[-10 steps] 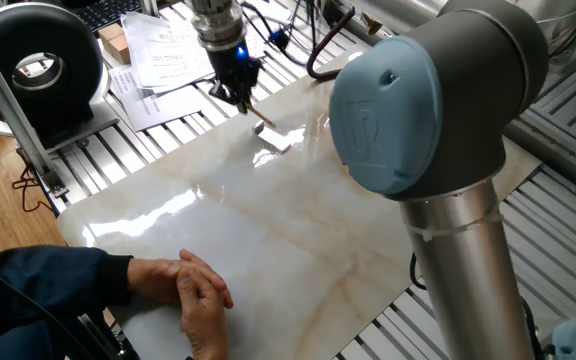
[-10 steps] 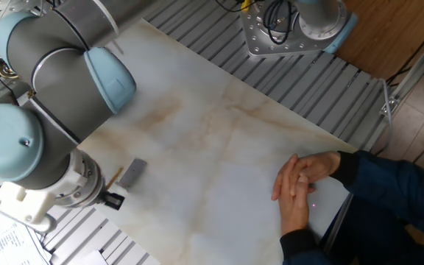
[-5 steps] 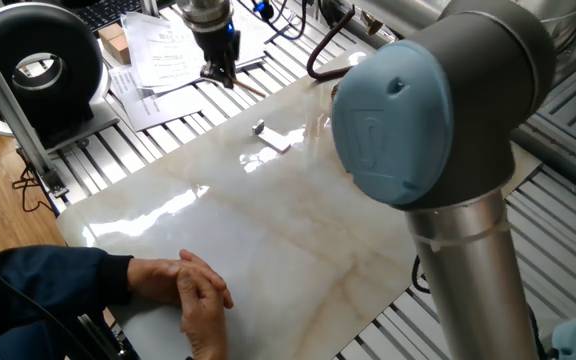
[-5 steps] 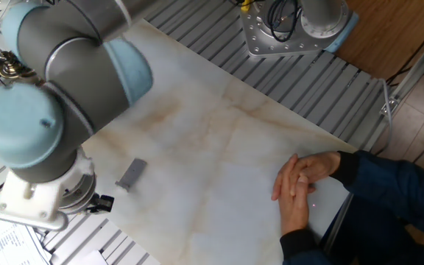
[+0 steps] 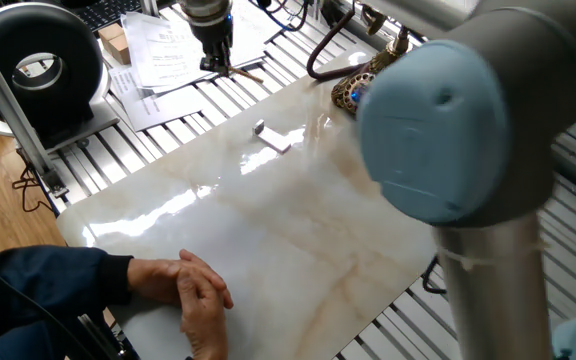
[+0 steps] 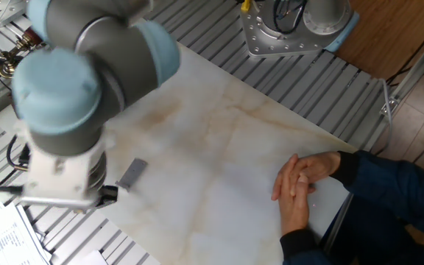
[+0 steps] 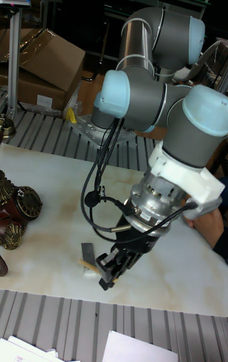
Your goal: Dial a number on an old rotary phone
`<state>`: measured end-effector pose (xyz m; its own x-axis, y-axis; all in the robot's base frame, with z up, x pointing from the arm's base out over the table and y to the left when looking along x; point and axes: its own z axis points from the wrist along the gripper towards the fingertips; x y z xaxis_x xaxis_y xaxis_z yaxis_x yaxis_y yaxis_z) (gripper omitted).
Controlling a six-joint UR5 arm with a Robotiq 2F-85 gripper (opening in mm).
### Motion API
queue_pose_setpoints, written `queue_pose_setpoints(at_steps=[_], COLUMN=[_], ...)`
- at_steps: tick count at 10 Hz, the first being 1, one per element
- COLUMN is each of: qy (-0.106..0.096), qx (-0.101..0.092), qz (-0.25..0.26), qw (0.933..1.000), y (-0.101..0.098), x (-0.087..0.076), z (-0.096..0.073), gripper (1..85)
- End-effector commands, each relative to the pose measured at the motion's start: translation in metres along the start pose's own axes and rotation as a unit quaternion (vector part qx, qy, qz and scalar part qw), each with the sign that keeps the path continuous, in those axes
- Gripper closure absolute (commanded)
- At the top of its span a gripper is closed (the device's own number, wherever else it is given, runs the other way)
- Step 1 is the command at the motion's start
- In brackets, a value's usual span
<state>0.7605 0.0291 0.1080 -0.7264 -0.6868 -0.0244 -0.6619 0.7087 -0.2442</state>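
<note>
The old rotary phone (image 5: 352, 91) stands at the far right corner of the marble slab (image 5: 268, 220), half hidden behind my arm's elbow. In the tall fixed view the phone (image 7: 17, 205) sits at the left edge, its round brass dial facing out. My gripper (image 5: 217, 66) hangs over the metal slats beyond the slab's far edge, well left of the phone. It is shut on a thin wooden stick (image 5: 246, 71). The tall fixed view shows the gripper (image 7: 106, 275) low over the slab's edge, with the stick's tip (image 7: 84, 264) poking out sideways. In the other fixed view my arm hides most of the gripper.
A small grey flat piece (image 5: 273, 138) lies on the slab near the gripper. A person's clasped hands (image 5: 194, 290) rest on the near corner. A big black round device (image 5: 38, 62) and loose papers (image 5: 168, 50) sit beyond the slab on the left.
My gripper has moved from above the grey piece out past the slab's far edge towards the papers. The elbow swung right and uncovered the phone.
</note>
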Motion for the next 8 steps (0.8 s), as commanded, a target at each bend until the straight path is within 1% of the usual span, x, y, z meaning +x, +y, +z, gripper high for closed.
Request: queue_pose_setpoints(at_steps=[1, 2, 3, 4, 5, 6, 7, 8], qy=[-0.042, -0.041, -0.041, -0.038, -0.041, -0.056, -0.06, -0.056], qx=[-0.012, -0.019, -0.016, -0.025, -0.062, -0.065, -0.046, -0.029], qz=[-0.064, -0.064, -0.065, -0.057, -0.048, -0.052, -0.066, -0.071], qw=[0.997, 0.9969, 0.9969, 0.9973, 0.996, 0.995, 0.995, 0.9955], y=[0.023, 0.027, 0.024, 0.027, 0.047, 0.048, 0.039, 0.03], x=[-0.015, -0.019, -0.021, -0.02, -0.021, -0.029, -0.031, -0.029], z=[-0.016, -0.017, -0.016, -0.015, -0.017, -0.018, -0.017, -0.016], gripper=[83.7, 83.7, 83.7, 83.7, 83.7, 83.7, 83.7, 83.7])
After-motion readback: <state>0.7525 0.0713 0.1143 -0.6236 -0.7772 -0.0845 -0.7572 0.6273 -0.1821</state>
